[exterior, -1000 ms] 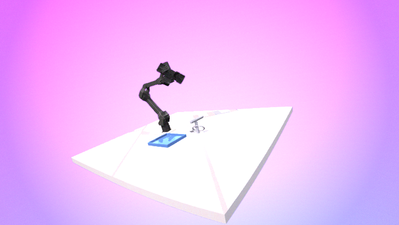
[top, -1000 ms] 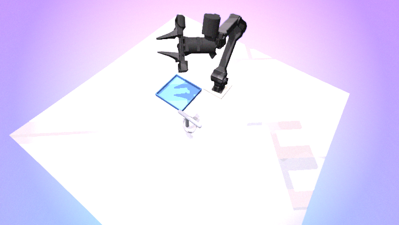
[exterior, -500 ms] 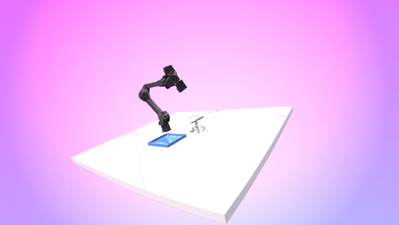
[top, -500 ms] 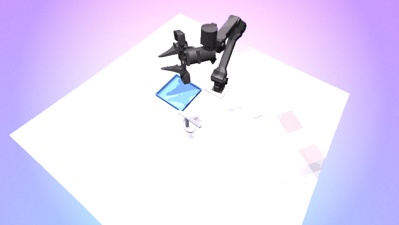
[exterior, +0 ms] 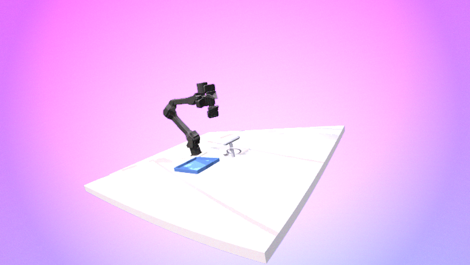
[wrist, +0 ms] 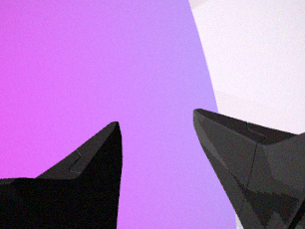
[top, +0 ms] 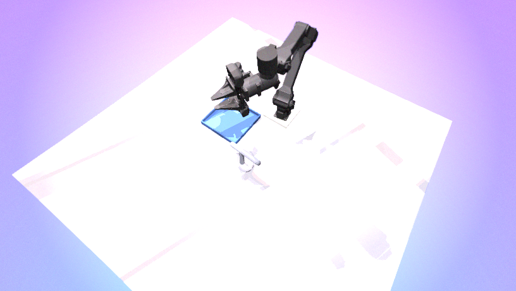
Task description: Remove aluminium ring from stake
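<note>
The pale ring [top: 246,170] [exterior: 241,151] is around the lower part of the steel stake's post [top: 241,158] [exterior: 231,145], under the cross-bar [top: 247,154] [exterior: 231,140]. Its tab cannot be made out clearly. The blue tray [top: 218,133] [exterior: 186,170] stands beside the stake, with no ring seen in it. My gripper [top: 214,102] [wrist: 156,116] is partly open, with nothing between its fingers. It is held high above the table, well away from the ring, and overlaps the tray's far part in the top view. The wrist view shows neither ring nor stake.
The arm's base [top: 281,114] [exterior: 195,151] stands near the tray and the stake. The white table top [top: 162,202] [exterior: 204,223] bears faint shadows and pinkish patches. Its far edges show in the top and exterior views. The cross-bar overhangs the ring.
</note>
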`<state>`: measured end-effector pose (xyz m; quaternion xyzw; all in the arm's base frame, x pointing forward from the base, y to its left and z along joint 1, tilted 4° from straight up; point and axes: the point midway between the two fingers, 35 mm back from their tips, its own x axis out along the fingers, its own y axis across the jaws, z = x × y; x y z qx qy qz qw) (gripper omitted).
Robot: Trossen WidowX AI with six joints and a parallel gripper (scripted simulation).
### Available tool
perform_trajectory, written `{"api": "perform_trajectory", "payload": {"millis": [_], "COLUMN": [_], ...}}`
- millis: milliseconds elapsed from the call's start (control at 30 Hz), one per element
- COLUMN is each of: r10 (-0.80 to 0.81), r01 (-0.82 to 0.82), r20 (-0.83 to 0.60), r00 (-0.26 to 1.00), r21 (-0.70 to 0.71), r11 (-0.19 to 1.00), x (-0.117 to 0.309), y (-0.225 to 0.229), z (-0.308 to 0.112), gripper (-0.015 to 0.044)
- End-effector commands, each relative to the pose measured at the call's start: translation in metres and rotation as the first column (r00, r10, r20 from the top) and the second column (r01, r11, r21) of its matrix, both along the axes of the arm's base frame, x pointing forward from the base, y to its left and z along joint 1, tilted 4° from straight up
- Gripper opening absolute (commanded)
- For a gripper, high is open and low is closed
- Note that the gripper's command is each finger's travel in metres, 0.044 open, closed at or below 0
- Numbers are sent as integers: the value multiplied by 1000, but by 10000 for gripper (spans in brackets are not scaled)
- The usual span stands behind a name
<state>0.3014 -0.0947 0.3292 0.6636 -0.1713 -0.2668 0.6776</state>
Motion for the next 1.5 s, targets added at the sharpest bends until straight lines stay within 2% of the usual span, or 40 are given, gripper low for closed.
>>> {"api": "perform_trajectory", "payload": {"millis": [0,533,700,1100,1467], "r10": [40,153,184,235,230], "r01": [-44,-219,-303,-553,-771], "r20": [-80,-330,-446,-713,-886], "r00": [996,931,876,660,403], "r21": [-45,-174,-211,-250,-193], "r11": [998,960,929,795,607], "x": [1,4,3,-8,-27], "y": [5,22,28,45,60], "z": [-14,-52,-73,-127,-175], "gripper": [200,200,200,200,200]}}
